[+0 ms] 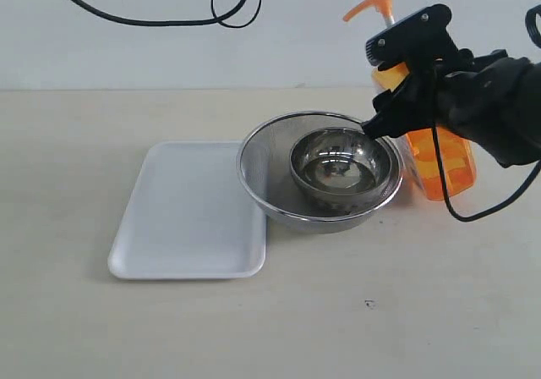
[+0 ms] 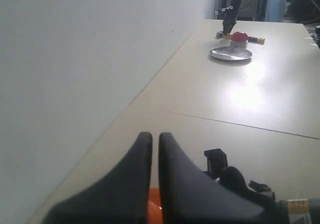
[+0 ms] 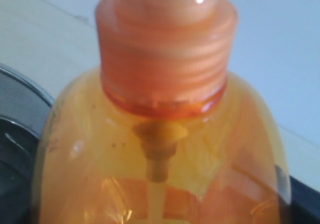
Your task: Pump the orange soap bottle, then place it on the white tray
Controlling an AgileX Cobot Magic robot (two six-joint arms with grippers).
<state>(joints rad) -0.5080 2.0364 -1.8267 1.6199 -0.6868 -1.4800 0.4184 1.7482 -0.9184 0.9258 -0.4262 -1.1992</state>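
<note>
1. The jaws of the right gripper (image 1: 396, 112) are clamped around the shoulder of the orange soap bottle (image 1: 444, 163), just below its ribbed screw collar. That collar and the orange body fill the right wrist view.
2. The bottle stands at the right of the exterior frame. Its pump head (image 1: 372, 7) is raised on the white stem, with the spout pointing to the lower left.
3. Just left of the bottle is a round mesh strainer (image 1: 254, 155) with a steel bowl (image 1: 342, 167) inside it.
4. The white tray (image 1: 186, 218) lies left of centre, apart from the bottle. The strainer's rim overlaps its right edge.
5. These things sit on a pale tabletop (image 1: 380, 328).
6. The jaws of the left gripper (image 2: 155, 136) are pressed together. A patch of orange shows beneath them at the bottom of the left wrist view.
</note>
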